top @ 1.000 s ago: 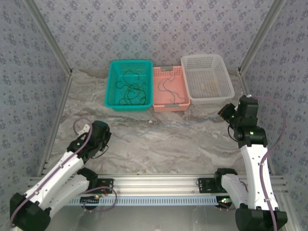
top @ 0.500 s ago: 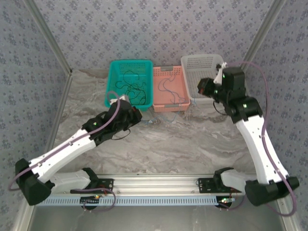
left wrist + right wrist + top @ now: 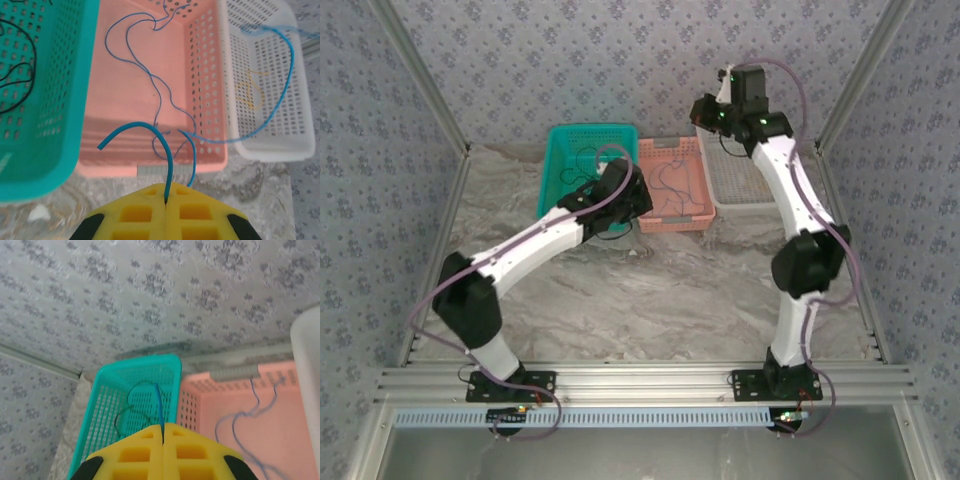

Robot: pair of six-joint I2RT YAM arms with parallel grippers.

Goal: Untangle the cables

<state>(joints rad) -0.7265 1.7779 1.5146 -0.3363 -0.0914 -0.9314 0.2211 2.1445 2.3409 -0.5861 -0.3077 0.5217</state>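
My left gripper [image 3: 165, 190] is shut on a blue cable [image 3: 169, 150] just in front of the pink basket [image 3: 125, 95]. One short end curls to the left. The other strand [image 3: 287, 80] runs right and up across the white basket [image 3: 260, 150]. High over that basket's back, my right gripper [image 3: 706, 108] is shut on the blue cable's other end [image 3: 158, 402]. A thinner blue cable [image 3: 150, 80] lies in the pink basket. Black cables [image 3: 31, 75] lie in the teal basket [image 3: 75, 100], and a yellowish cable [image 3: 252, 92] in the white one.
The three baskets, teal [image 3: 549, 180], pink [image 3: 670, 226] and white [image 3: 752, 208], stand side by side at the back of the marble table [image 3: 670, 290]. Patterned walls close in the back and both sides. My left arm [image 3: 535, 245] stretches raised across the table's left half.
Both arms have swung up and away from the table's front. The left reached the baskets, the right rose high over the white basket. The blue cable has left the table.
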